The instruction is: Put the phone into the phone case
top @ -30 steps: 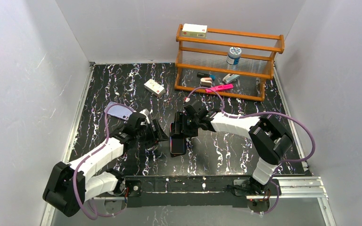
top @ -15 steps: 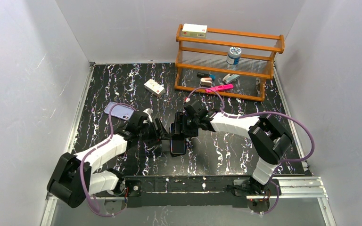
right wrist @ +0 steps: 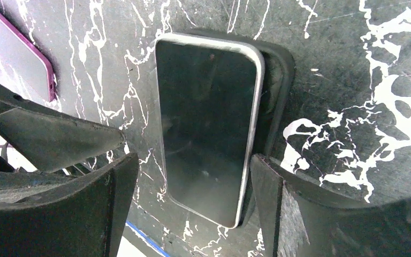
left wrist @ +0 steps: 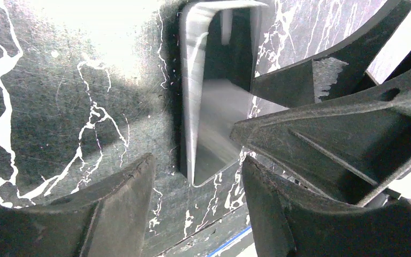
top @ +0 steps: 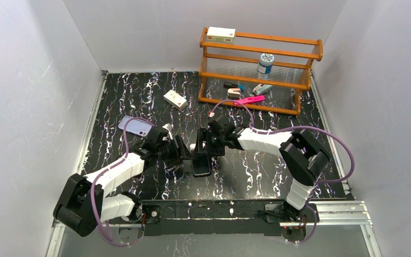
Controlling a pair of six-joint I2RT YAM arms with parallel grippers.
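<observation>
The phone (top: 202,165) lies screen up near the middle front of the table, dark glass with a thin silver rim (right wrist: 206,123). One long side rests on a matte black slab (right wrist: 279,80), so the phone (left wrist: 214,107) sits slightly tilted. My right gripper (top: 202,148) is open, its fingers (right wrist: 294,203) straddling the phone's near end without clamping it (right wrist: 192,198). My left gripper (top: 185,153) is open just left of the phone, whose corner lies ahead of its tips (left wrist: 198,206). The lavender phone case (top: 135,126) lies apart at the left (right wrist: 10,59).
A wooden rack (top: 260,69) at the back right holds a bottle (top: 265,62), a carton (top: 220,35) and small items. A white box (top: 175,99) lies mid-back, a pink item (top: 249,100) on the rack's bottom shelf. The table's front edge is close below the phone.
My left arm has shifted only slightly, its gripper staying beside the phone and narrowing its jaws a little. The right gripper's jaws widened slightly around the phone's end.
</observation>
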